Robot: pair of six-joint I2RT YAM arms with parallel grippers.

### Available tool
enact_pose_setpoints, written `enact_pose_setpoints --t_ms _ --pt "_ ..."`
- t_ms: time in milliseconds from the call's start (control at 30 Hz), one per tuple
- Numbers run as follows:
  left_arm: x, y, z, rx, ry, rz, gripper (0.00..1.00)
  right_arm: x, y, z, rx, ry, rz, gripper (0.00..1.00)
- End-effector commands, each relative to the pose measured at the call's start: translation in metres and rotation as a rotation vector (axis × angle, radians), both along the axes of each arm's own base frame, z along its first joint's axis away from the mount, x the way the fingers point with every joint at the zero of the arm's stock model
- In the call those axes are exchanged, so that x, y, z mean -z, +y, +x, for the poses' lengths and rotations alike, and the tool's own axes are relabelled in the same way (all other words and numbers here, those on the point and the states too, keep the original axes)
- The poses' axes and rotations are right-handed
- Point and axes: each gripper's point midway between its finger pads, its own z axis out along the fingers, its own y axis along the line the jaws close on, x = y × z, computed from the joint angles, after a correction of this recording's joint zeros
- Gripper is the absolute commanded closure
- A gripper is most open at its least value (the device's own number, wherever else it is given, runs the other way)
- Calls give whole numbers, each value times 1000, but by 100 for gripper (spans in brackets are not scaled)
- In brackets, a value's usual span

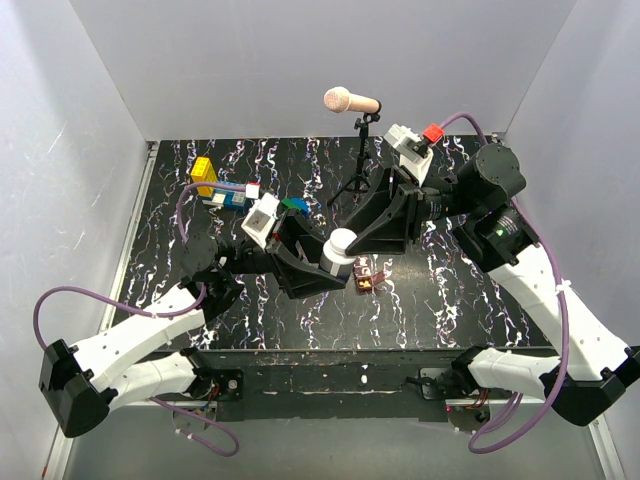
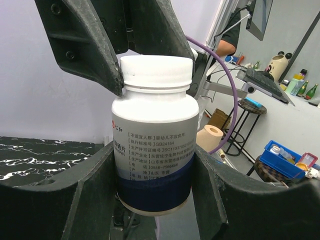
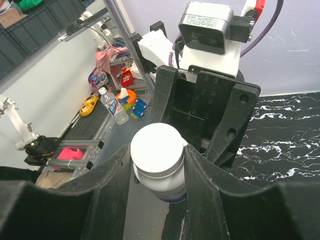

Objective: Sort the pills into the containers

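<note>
Holding white bottle (image 2: 155,130): left gripper (image 2: 156,172); right gripper (image 3: 158,156) flanks cap (image 3: 157,146) (grip unclear). Partial bite may slip, tilting bottle.

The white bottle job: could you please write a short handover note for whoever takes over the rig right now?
Left tool: shut on the body of the white bottle, lifted off the table.
Right tool: fingers flank the cap; firm grip unclear.
Pill box: on the table beside the bottle.
Done: bottle picked up.
Left: uncapping and all the sorting.
</note>
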Motion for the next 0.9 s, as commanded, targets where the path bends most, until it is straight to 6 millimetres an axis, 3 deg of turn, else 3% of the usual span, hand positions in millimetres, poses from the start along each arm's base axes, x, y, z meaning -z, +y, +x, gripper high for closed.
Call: enact_pose_setpoints --t_ms 0,367,600,867 --pt "-19 4 0 -33 -35 -36 100 0 1 3 28 3 -3 56" --pt "-28 10 23 -211 -38 -40 100 27 -2 22 207 11 -89 67" --pt "-27 14 58 -418 -42 12 100 44 -3 44 369 43 -144 73" --pt "-16 10 107 -634 -49 105 100 59 -9 87 635 118 -220 78"
